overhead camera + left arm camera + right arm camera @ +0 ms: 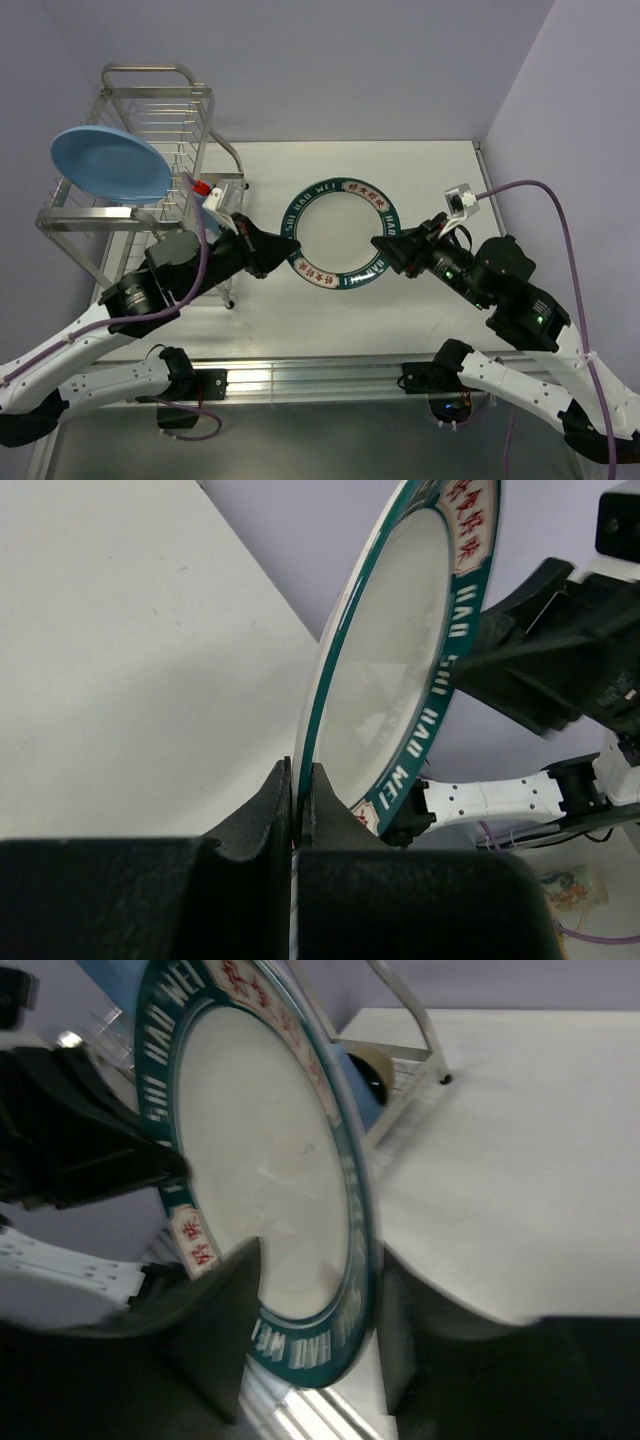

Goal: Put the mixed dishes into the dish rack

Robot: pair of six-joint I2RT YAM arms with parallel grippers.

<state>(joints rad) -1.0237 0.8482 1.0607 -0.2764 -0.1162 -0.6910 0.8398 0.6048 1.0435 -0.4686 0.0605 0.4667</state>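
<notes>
Nearest the arm bases, the left gripper [298,800] is pinched all the way shut on the left rim of the white plate with dark-green lettered rim [337,235]. In its wrist cam the rim is squeezed tight between the two fingers. The right gripper [318,1260] is on the opposite side of the plate. Its jaws are partly spread and straddle the right rim, one finger over the white face and the other behind the edge. There's visible space between them, so it's not clamped on. I can't tell if either finger actually touches the plate.

The plate sits between the two grippers over the middle of the table [330,320], face up toward the overhead cam.

Farther back at the left is the dish rack [190,100]. The plain light-blue plate [110,163] is in its upper tier, tilted.
</notes>
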